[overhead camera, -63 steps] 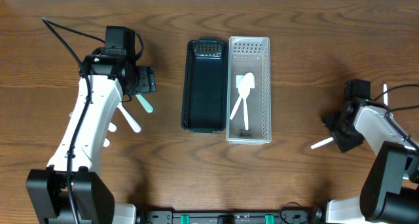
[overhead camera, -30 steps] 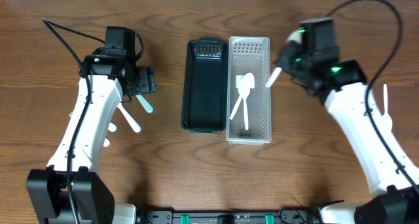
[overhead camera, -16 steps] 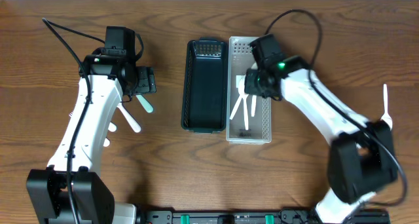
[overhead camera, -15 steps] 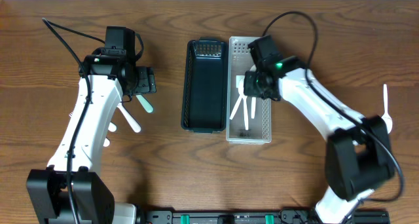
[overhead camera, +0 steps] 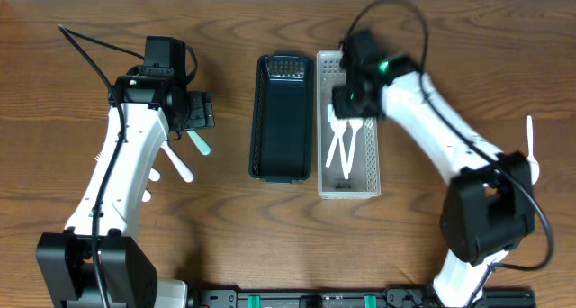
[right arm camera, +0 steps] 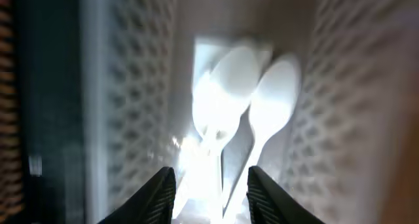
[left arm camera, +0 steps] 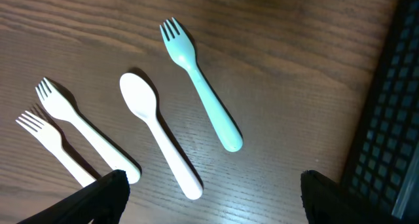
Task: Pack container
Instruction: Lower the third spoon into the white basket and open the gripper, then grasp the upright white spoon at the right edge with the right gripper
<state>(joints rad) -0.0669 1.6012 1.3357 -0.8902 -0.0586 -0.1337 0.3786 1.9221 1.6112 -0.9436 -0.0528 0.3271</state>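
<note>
A: How does the white container point(overhead camera: 373, 164) lie?

B: It is on the table point(overhead camera: 405, 240), just right of the dark container point(overhead camera: 255, 119), side by side with it. Both run lengthwise from the far edge towards the near one, and the white one's near end reaches a little closer to the near edge.

A: And inside it?

B: The white spoons point(overhead camera: 340, 150) have their bowls towards the far end and their handles towards the near end. They lie roughly along the container's length, with the handles slightly splayed. The wrist view is too blurred to count them surely.

A: The right arm?

B: It reaches diagonally in from the right side to the far half of the white container. The right gripper point(overhead camera: 351, 110) points down over the spoons' bowls. Its fingers point(right arm camera: 163, 191) stand apart, clasping nothing.

A: The left?

B: It is stretched away from the near-left corner. The left gripper point(overhead camera: 200, 113) hangs over the wood left of the dark container, spread wide and empty. Below it lie a teal fork point(left arm camera: 200, 83), a loose white spoon point(left arm camera: 159, 145) and two white forks point(left arm camera: 78, 135). All slant alike in the wrist view, heads up-left and handles down-right. A lone white spoon point(overhead camera: 531, 141) lies at the far right, pointing far to near.
</note>
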